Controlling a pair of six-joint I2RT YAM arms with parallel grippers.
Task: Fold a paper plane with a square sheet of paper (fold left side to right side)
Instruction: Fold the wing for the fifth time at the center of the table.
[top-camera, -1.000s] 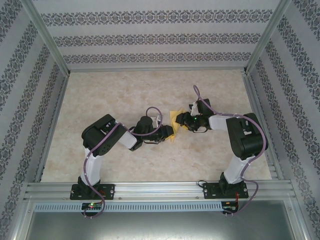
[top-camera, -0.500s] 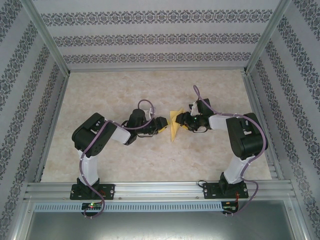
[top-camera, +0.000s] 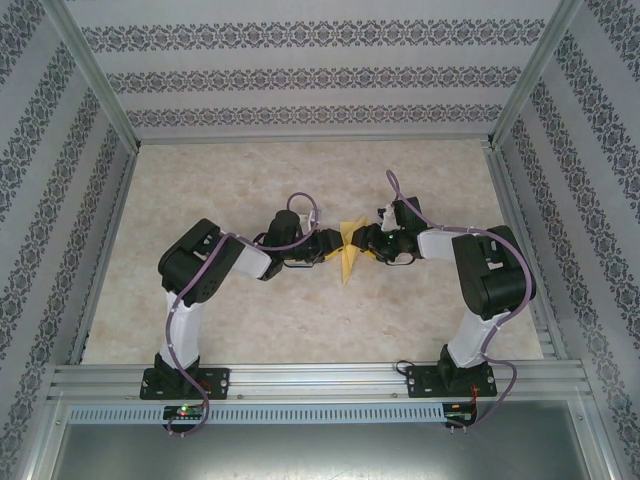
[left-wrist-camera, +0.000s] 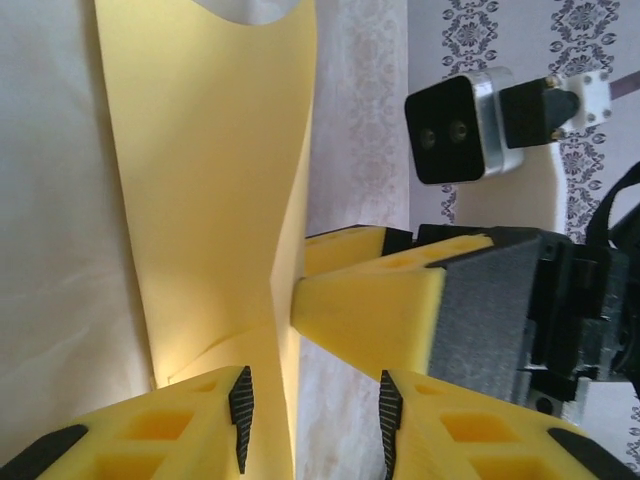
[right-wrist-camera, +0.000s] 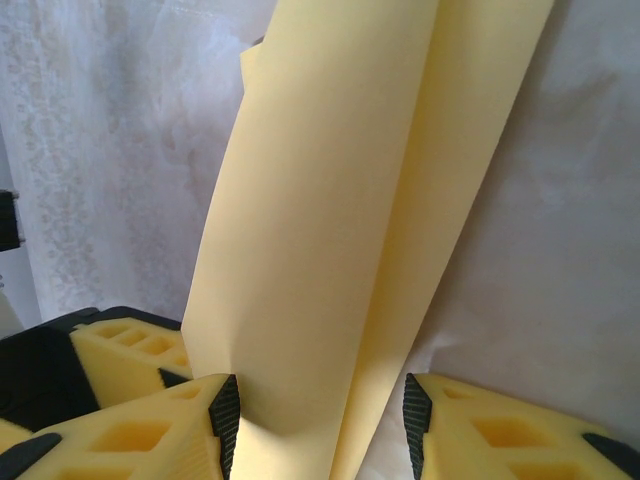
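Straddling the paper plane (left-wrist-camera: 200, 150) in wrist views, left hand (left-wrist-camera: 312, 405) and right hand (right-wrist-camera: 315, 410), both apart; overhead, tip-to-tip.

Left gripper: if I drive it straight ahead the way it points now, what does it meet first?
The yellow paper sits between its jaws, so the left gripper would push into that first. The right gripper looks close behind it, though depth is unclear.

Between the jaws of our left gripper (left-wrist-camera: 315, 430) the paper (left-wrist-camera: 210, 200) stands on edge, with free room on one side. Just ahead and right, the fingers (left-wrist-camera: 370, 310) of the right gripper (right-wrist-camera: 318, 425) block us. Between its jaws the paper fills most of the gap; beyond both, bare table (top-camera: 250, 180) lies open.
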